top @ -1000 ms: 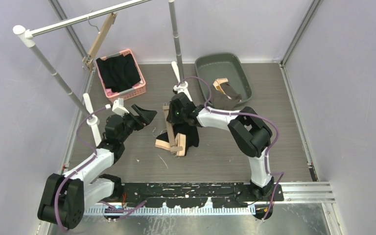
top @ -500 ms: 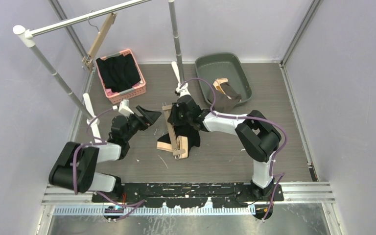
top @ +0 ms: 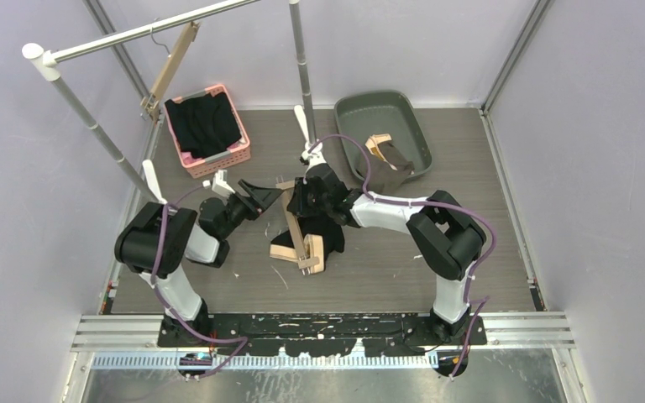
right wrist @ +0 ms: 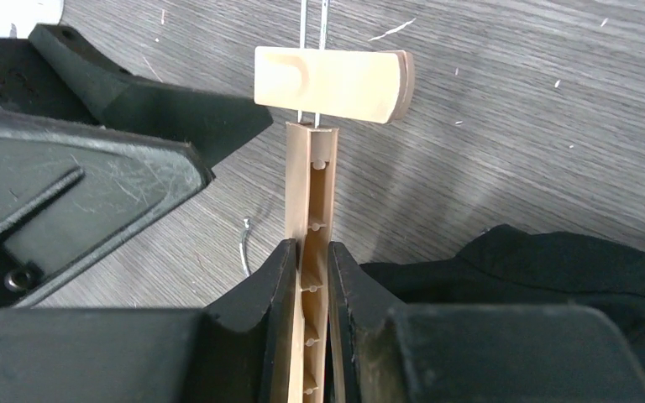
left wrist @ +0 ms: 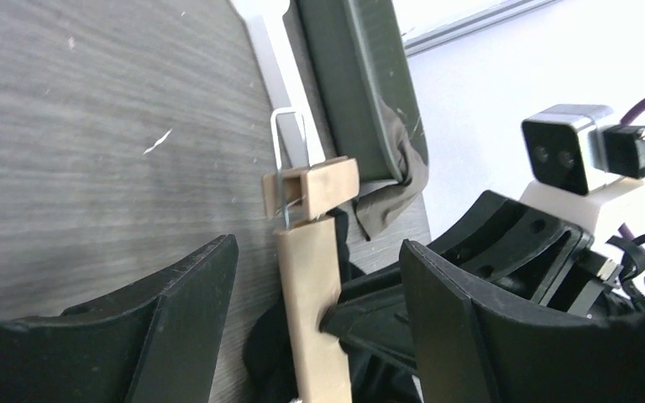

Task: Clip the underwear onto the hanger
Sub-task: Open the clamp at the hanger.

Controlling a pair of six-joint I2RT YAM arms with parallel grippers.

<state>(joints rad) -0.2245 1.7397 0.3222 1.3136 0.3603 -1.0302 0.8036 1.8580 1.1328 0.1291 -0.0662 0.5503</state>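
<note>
right gripper (right wrist: 311, 256) is clamped narrow on the hanger (right wrist: 312, 176) bar; left gripper (left wrist: 315, 252) stands wide, just short of that bar near its clip end. on the table (top: 403, 269), black underwear (top: 329, 237) lies bunched against the hanger, just beside the right gripper.

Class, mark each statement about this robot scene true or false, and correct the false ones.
1. The right gripper is shut on the hanger. True.
2. The left gripper is shut too. False: its jaws stand open, gripping nothing.
3. The pink basket holds black clothes. True.
4. The grey tub is empty. False: a brown garment lies in it.
</note>
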